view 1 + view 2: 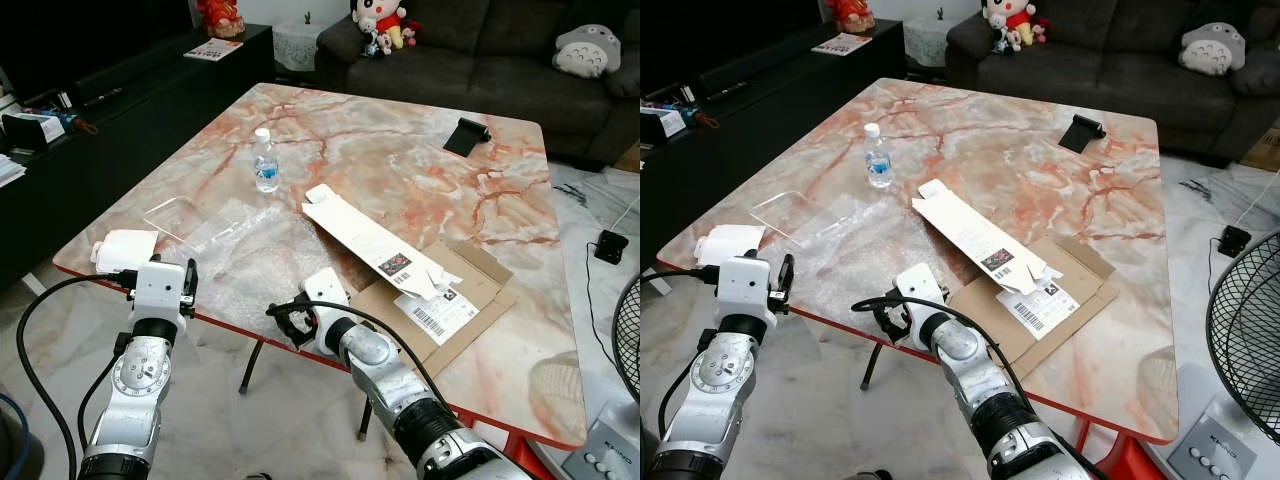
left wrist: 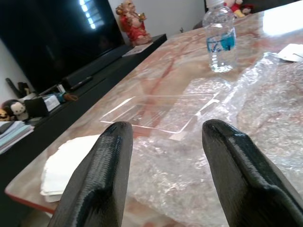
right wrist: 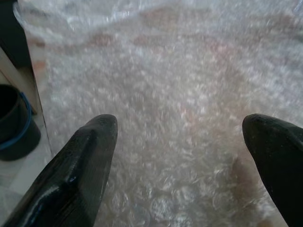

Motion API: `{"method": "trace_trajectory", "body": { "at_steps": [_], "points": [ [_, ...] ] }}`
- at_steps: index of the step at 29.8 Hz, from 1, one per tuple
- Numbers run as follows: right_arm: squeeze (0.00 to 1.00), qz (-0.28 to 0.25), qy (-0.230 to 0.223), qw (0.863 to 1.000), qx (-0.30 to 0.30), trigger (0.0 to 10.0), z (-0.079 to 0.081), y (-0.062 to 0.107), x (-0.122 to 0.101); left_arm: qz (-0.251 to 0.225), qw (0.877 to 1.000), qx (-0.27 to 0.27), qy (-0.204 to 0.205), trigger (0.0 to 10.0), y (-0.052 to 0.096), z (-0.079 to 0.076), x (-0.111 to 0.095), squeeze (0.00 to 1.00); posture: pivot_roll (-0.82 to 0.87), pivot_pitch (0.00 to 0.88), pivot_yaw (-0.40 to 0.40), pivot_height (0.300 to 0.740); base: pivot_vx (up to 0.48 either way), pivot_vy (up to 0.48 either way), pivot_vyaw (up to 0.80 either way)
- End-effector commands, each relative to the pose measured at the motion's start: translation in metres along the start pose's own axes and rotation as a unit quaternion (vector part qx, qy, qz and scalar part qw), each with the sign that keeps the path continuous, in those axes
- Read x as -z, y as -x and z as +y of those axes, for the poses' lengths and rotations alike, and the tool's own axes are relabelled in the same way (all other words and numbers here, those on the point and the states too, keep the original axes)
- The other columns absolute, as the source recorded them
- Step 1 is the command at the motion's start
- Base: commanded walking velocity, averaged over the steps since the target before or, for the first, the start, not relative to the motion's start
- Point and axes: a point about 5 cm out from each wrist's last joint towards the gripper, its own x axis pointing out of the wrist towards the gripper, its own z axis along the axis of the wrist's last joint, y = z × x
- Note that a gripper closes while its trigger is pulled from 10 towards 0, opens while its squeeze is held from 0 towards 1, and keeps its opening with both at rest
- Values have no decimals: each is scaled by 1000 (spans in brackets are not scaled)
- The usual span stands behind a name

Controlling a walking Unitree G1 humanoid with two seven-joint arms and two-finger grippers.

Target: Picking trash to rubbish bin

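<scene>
While both hands gape empty, right hand (image 1: 287,322) over bubble wrap (image 1: 255,255), left hand (image 1: 188,283) at table (image 1: 500,200) edge.

Living room setup here — I'm standing at a big bench (image 1: 420,180) with a pink-and-orange marbled top and a red edge. Behind it there's a dark grey sofa (image 1: 480,50) with plush toys lined up on it (image 1: 385,25) and a grey cushion (image 1: 588,50). Off to my left runs a long black TV unit (image 1: 120,110) — a red figurine (image 1: 222,15) sits at its far end. Floor's pale marble tile (image 1: 290,410), and a fan (image 1: 625,350) stands on my right.
</scene>
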Motion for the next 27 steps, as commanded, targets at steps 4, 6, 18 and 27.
{"method": "trace_trajectory", "body": {
  "at_steps": [4,6,18,27],
  "points": [
    [0,8,-5,1000,-16,10000,11,-5,1,-6,1000,16,2,10000,-4,-4,-7,0,128,46,23,740,0,0,0],
    [0,20,-4,1000,-16,10000,12,-5,5,-4,1000,20,2,10000,-4,-5,-7,0,127,44,25,740,0,0,0],
    [0,51,-24,998,-24,7333,20,-4,18,6,999,36,1,10000,-4,-9,-6,0,131,40,27,740,0,0,0],
    [0,48,-18,998,-26,0,20,-5,16,9,999,40,-1,10000,-5,-8,-7,0,132,37,29,740,0,0,0]
  ]
}}
